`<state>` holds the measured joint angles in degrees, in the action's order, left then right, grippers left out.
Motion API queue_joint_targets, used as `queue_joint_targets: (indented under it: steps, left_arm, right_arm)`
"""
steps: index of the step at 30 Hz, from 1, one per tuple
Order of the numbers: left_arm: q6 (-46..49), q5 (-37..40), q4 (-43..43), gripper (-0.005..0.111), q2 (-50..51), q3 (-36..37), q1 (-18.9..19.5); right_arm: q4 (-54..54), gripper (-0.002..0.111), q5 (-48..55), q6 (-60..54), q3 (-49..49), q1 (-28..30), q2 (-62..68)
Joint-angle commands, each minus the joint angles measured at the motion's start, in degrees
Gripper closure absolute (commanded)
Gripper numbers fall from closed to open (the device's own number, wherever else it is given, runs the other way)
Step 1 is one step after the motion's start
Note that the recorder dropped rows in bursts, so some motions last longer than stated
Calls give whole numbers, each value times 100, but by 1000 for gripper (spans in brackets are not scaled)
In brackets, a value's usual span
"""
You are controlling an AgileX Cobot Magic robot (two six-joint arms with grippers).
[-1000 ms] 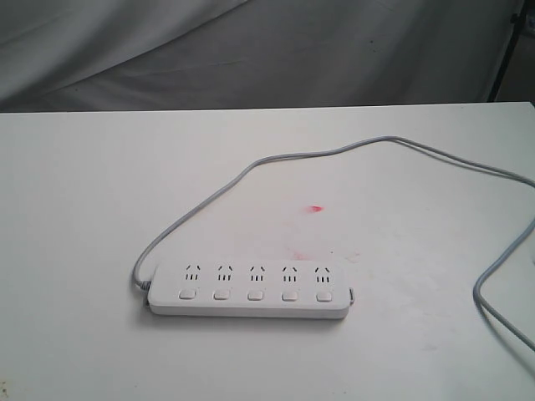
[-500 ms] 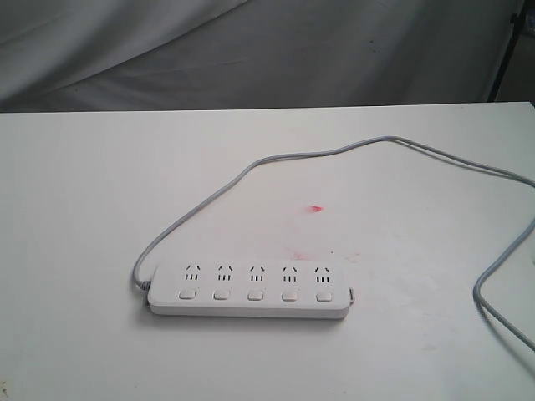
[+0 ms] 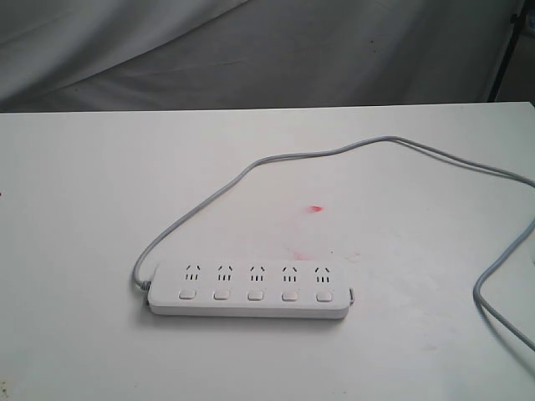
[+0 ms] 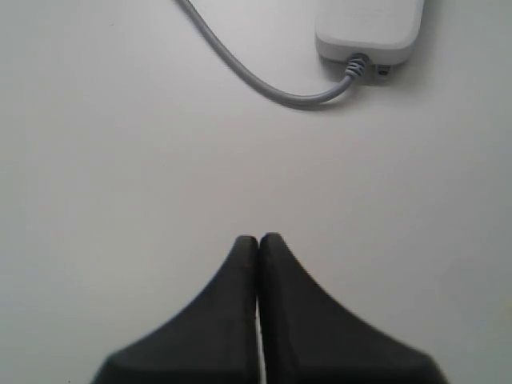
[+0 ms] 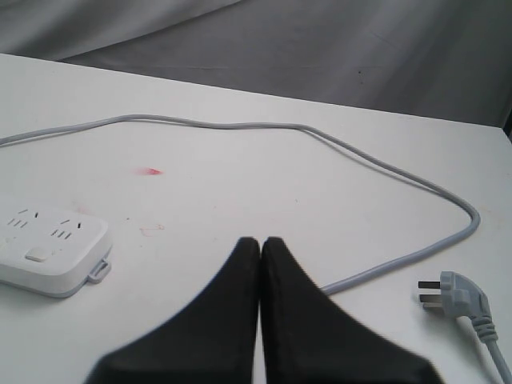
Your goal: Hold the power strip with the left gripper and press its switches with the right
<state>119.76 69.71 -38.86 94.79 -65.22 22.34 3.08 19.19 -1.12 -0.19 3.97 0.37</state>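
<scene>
The power strip [image 3: 249, 291] lies flat on the counter [image 3: 84, 209], long axis running away from the left gripper [image 4: 258, 240], corded end ahead of its closed, empty jaws; the right gripper [image 5: 261, 242], jaws likewise closed, faces the other end, well apart.

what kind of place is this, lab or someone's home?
Probably a lab or test bench, not a home. A bare white table stands before a draped grey cloth backdrop, and the only item is a power strip, its plug lying loose on the table.
</scene>
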Motion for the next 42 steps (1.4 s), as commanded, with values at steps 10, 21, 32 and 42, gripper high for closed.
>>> queue_joint_targets:
  steps: [10,21,32,42]
  left_arm:
    - [19,26,-130,73,-14,-45,-32]
    - [19,26,-292,22,-14,-45,-32]
    - [19,26,-448,13,-2,-27,-32]
    - [19,26,-779,13,343,-27,-78]
  right_arm:
    - [-20,108,-18,12,19,11,-37]
    - [-20,108,-18,12,19,11,-37]
    - [-20,108,-18,12,19,11,-37]
    - [-20,108,-18,12,19,11,-37]
